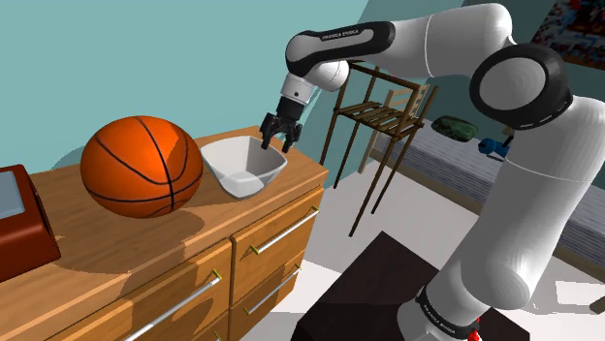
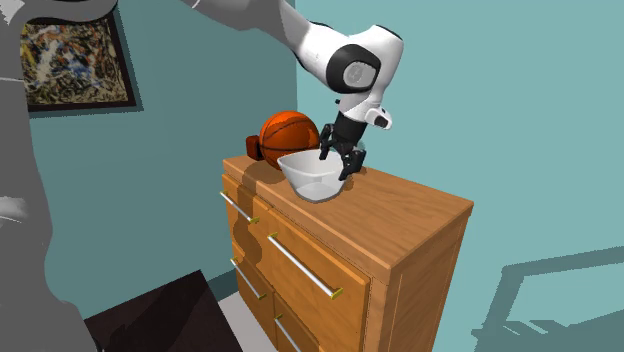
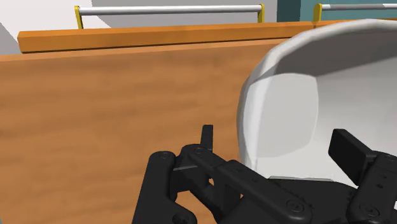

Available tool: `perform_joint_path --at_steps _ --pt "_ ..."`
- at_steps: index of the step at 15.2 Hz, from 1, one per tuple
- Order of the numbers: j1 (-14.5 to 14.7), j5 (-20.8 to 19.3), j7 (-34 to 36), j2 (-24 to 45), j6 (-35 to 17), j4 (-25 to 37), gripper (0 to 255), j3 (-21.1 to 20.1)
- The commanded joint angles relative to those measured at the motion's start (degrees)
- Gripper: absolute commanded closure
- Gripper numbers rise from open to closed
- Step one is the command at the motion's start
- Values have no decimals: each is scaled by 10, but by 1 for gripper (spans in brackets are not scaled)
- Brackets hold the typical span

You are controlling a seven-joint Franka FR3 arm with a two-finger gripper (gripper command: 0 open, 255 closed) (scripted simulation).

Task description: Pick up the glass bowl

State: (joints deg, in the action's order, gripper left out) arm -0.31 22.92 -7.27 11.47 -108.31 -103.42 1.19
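A white bowl (image 1: 243, 165) with rounded square sides sits upright on the wooden dresser top (image 1: 126, 242), near the end at the shoulder view's right. My black gripper (image 1: 278, 136) hangs over the bowl's far rim, pointing down. In the second exterior view the gripper (image 2: 338, 158) is at the edge of the bowl (image 2: 313, 177) nearest the wall. In the wrist view the gripper (image 3: 275, 137) is open. One finger is outside the bowl (image 3: 318, 76) over the wood, the other is inside it, and the bowl's wall runs between them untouched.
A large basketball (image 1: 142, 165) rests right beside the bowl on the dresser. A dark red-brown box (image 1: 19, 223) lies further along. Beyond the dresser's end stands a wooden rack (image 1: 378, 111). The dresser (image 2: 400, 220) has drawers with metal handles (image 2: 300, 268).
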Motion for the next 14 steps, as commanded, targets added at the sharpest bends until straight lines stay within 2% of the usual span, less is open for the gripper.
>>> perform_joint_path --at_steps 1,6,7,14 --pt "0 3 -5 9 -13 -5 0 -1" --pt "1 7 -14 18 -36 -20 0 -1" --pt "1 7 -15 18 -36 -21 255 -1" --pt "1 7 -15 18 -36 -21 255 -1"
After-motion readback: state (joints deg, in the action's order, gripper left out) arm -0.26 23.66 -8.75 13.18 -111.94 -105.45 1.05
